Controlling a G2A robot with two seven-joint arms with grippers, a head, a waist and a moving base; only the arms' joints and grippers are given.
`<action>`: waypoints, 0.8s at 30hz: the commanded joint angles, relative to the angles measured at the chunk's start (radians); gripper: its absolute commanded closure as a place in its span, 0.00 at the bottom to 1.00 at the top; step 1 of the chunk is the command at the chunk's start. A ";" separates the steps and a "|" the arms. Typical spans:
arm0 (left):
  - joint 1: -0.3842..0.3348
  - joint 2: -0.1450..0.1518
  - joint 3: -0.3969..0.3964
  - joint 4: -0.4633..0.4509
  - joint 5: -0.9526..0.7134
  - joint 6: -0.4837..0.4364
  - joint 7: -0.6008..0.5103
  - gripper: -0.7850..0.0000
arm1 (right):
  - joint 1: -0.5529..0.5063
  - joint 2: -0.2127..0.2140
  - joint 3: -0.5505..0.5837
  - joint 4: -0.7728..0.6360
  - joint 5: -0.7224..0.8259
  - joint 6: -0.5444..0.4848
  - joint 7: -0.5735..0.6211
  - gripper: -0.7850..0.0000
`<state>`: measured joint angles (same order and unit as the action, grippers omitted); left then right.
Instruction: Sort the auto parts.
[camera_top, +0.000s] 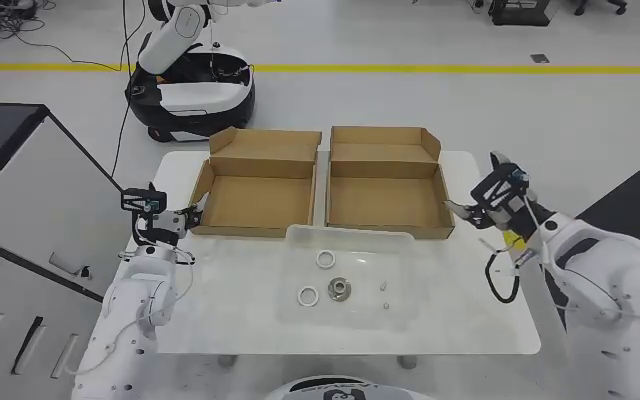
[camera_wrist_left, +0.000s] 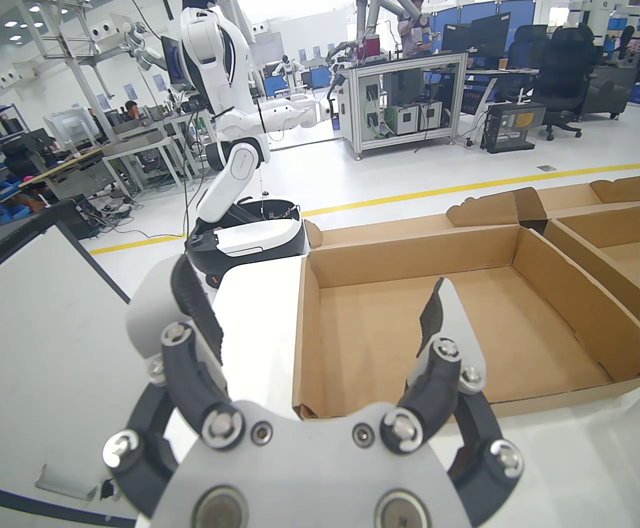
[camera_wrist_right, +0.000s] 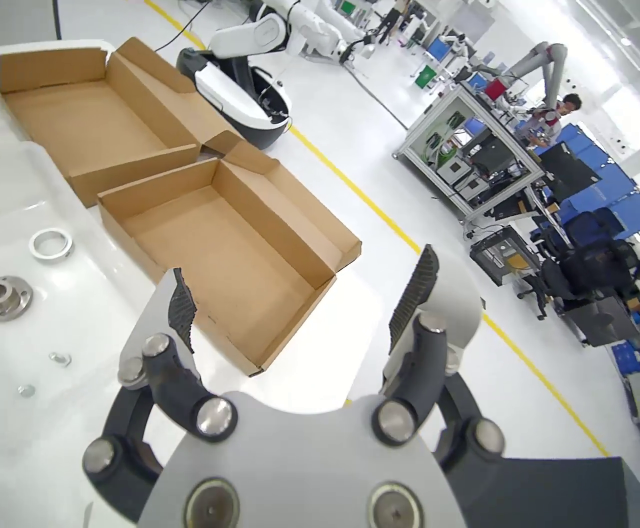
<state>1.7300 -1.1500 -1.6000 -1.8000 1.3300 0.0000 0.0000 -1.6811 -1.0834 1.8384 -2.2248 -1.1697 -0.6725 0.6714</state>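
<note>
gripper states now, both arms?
Left gripper: jaws open, holding nothing.
Right gripper: jaws open, holding nothing.

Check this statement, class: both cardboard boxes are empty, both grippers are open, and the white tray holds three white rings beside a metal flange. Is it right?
Not quite: the top view shows two white rings, not three, in the white tray beside the metal flange. Both cardboard boxes are empty; the left gripper and right gripper are open.

The top camera looks down on the whole white rectangular table (camera_top: 470, 320), while each wrist camera sits low at one side, facing across the shallow brown cardboard boxes (camera_top: 255, 200) all three share.
</note>
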 joint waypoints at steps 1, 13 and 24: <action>0.000 0.000 0.000 0.000 0.000 0.000 0.000 0.00 | 0.015 0.005 -0.001 -0.013 0.022 -0.034 0.051 0.00; 0.000 0.000 0.000 0.000 0.000 0.000 0.000 0.00 | 0.105 0.048 -0.056 -0.073 0.226 -0.134 0.342 0.00; 0.000 0.000 0.000 0.000 0.000 0.000 0.000 0.00 | 0.158 0.159 -0.201 -0.125 0.335 -0.033 0.443 0.00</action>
<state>1.7300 -1.1500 -1.6000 -1.8000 1.3300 0.0000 0.0000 -1.5292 -0.9382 1.6530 -2.3494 -0.8507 -0.7184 1.1019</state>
